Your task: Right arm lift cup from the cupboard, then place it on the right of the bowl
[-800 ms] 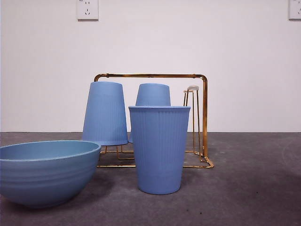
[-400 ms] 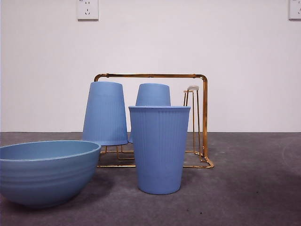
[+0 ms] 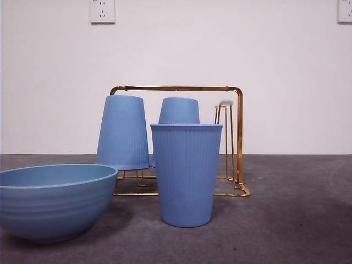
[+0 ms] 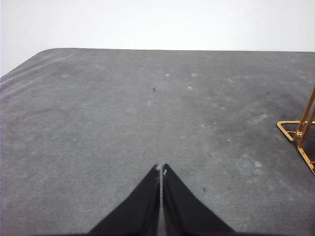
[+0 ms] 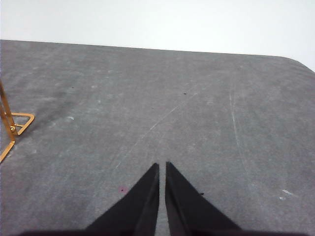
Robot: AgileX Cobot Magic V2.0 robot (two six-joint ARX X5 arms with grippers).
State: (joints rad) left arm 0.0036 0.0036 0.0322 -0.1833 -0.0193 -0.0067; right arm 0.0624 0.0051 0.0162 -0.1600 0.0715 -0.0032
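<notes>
In the front view a tall ribbed blue cup stands upright on the grey table, just right of the wide blue bowl. Behind it the gold wire cupboard holds two more blue cups upside down, one on the left and one in the middle; its right prongs are bare. No arm shows in the front view. My right gripper is shut and empty over bare table, with a corner of the cupboard at the edge of its view. My left gripper is shut and empty, with the cupboard's corner to one side.
A white wall with two sockets stands behind the table. Grey table surface stretches right of the upright cup and the cupboard.
</notes>
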